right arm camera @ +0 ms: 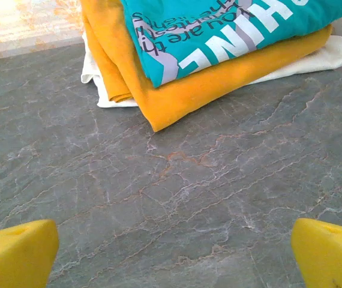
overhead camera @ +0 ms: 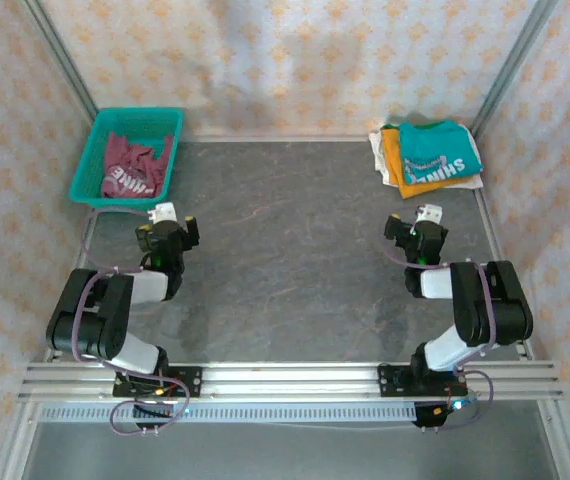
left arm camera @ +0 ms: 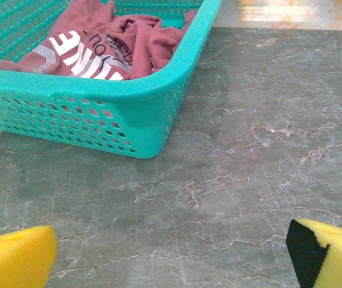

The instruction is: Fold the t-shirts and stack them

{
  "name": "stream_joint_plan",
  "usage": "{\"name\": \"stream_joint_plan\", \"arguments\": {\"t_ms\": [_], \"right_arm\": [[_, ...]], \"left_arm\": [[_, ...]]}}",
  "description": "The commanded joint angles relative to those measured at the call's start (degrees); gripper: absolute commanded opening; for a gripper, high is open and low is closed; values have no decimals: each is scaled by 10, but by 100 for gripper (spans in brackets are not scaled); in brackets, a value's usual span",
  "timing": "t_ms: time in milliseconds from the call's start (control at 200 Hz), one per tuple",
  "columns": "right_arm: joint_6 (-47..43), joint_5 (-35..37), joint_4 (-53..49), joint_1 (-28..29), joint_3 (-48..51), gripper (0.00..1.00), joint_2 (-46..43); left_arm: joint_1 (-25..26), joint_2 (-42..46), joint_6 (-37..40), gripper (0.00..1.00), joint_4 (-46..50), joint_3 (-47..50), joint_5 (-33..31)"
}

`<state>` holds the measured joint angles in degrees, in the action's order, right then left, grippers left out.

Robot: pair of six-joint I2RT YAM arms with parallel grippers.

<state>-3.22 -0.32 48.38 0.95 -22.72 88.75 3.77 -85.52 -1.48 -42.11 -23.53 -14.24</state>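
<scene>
Table (overhead camera: 295,250): grey marbled top. It carries everything, and the patterned walls behind it bear no writing.
Basket (overhead camera: 125,158): teal plastic mesh at the far left corner, with its far end cut off in the left wrist view.
Teal tee (overhead camera: 435,150): folded, on top of the stack at the far right corner. White "SHINE" print, with a smaller line beginning "you are" and the rest hard to read.
Orange-yellow tee (right arm camera: 177,99): folded, directly under the teal one, no print visible.
Cream tee (right arm camera: 333,54): bottom of the stack, only its edges visible.
Maroon tee (left arm camera: 108,42): crumpled inside the basket. White "SHINE" print is creased, and the small text beside it is illegible.
Left pincer (overhead camera: 168,222): released, jaws wide and empty, over bare table. The basket with the maroon tee is just ahead of it, not touching.
Right pincer (overhead camera: 417,225): released, jaws wide and empty. The stack lies just ahead with bare table between.
Yellow fingertips (right arm camera: 15,252): cut off at the frame's bottom corners.
</scene>
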Motion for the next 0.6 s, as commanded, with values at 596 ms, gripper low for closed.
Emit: {"name": "stream_joint_plan", "arguments": {"t_ms": [596], "right_arm": [[5,-13,2,-4,-6,99,0]], "left_arm": [[-1,-1,6,100,-15,-3,17]]}}
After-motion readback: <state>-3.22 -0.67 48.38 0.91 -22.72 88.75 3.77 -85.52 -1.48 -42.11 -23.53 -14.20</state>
